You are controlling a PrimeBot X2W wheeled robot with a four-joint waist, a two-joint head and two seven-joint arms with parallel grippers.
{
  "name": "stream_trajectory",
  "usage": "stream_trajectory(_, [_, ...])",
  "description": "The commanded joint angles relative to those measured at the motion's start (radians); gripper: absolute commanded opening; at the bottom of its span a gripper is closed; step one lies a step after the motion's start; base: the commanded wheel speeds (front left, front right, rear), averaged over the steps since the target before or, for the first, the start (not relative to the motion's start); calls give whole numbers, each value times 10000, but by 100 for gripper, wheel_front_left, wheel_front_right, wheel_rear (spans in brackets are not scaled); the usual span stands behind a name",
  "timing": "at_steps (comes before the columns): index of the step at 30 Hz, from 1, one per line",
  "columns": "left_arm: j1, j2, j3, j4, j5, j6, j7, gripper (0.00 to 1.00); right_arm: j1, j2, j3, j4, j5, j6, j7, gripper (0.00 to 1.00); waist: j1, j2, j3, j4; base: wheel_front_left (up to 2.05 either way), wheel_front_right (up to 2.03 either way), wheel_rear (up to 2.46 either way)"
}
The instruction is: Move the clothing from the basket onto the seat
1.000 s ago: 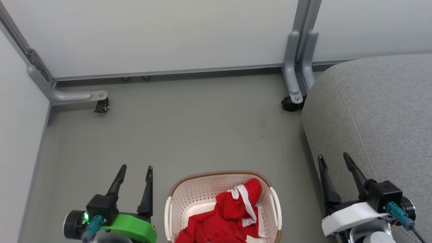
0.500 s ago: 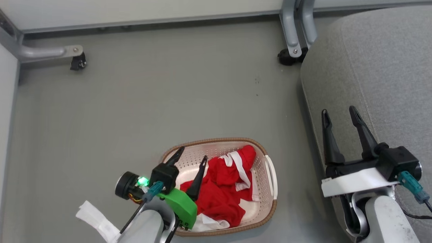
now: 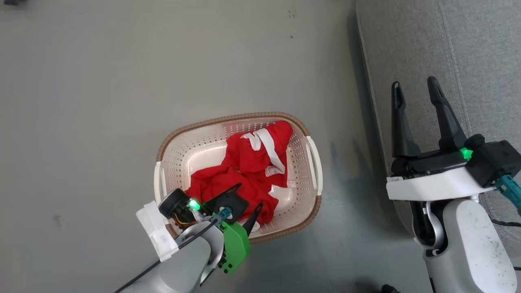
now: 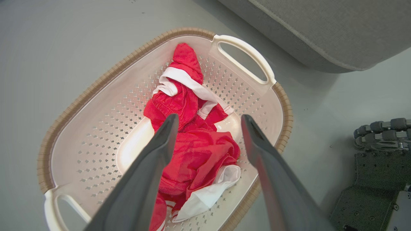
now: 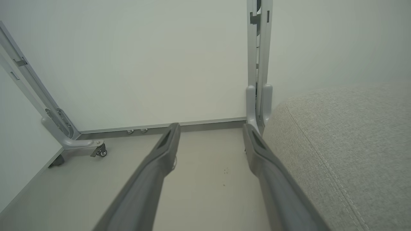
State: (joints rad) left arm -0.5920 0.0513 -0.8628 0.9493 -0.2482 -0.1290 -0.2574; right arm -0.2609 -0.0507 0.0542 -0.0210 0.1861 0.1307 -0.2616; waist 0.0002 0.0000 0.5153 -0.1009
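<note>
In the basket lies the clothing; left pincer over it and right pincer spread wide.

Grey floor meets pale wall panels on castered metal frames.

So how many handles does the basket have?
2. One handle is on the basket's side facing the grey seat; the other handle is on the opposite side. None look hidden.
</note>
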Motion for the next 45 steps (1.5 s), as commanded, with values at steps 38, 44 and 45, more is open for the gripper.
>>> stream_trajectory(38, [-3346, 1489, -2628, 3327, 741, 51, 2606, 100, -1226, 3, 1367, -671, 2428, 1, -42, 100, -2, 0, 4630, -2793, 0, 0, 0])
stream_trajectory(44, [-3470, 1732, -2857, 3373, 753, 12, 3329, 40, -1320, 2, 1446, -709, 2532, 1, -43, 100, -2, 0, 4823, -2950, 0, 0, 0])
stream_trajectory(45, [-3478, 1784, -2887, 3379, 744, 7, 3450, 0, -1325, 2, 1452, -710, 2533, 1, -43, 100, -2, 0, 4834, -2968, 0, 0, 0])
